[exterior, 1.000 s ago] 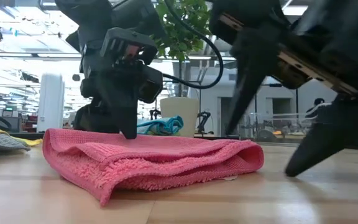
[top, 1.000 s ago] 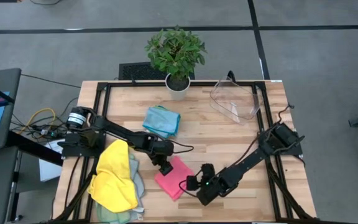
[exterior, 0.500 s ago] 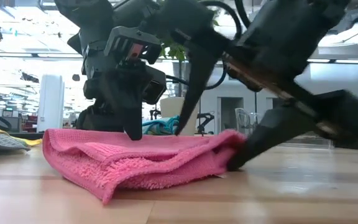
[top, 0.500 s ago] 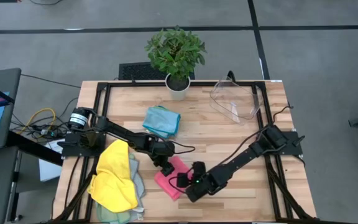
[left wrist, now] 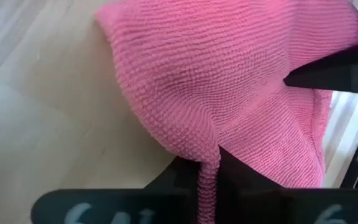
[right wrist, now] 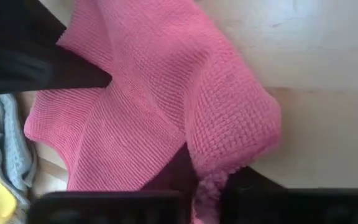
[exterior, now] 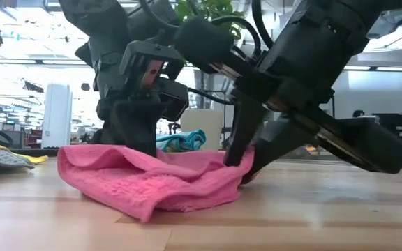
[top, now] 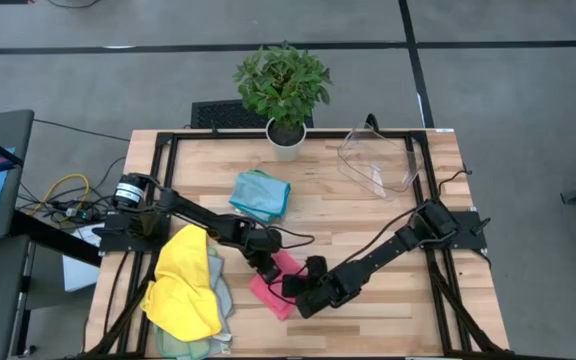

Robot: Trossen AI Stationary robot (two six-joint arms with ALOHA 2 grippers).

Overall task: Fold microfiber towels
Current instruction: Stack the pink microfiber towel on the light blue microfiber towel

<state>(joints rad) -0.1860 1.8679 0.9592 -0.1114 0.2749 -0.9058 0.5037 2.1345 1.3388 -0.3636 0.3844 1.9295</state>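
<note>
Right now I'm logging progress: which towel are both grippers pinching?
The pink towel, pinched by left gripper and right gripper; the teal one lies apart.

We see a pink towel (top: 274, 284) bunched and folded near the worktop's front, a teal towel (top: 260, 194) folded behind it, a yellow towel (top: 185, 283) heaped over pale ones at left.

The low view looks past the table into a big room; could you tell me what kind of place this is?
Probably a robotics lab or open workspace: a wooden table in a black frame, a grey floor with taped lines, and bright ceiling lights over equipment behind the pink towel.
</note>
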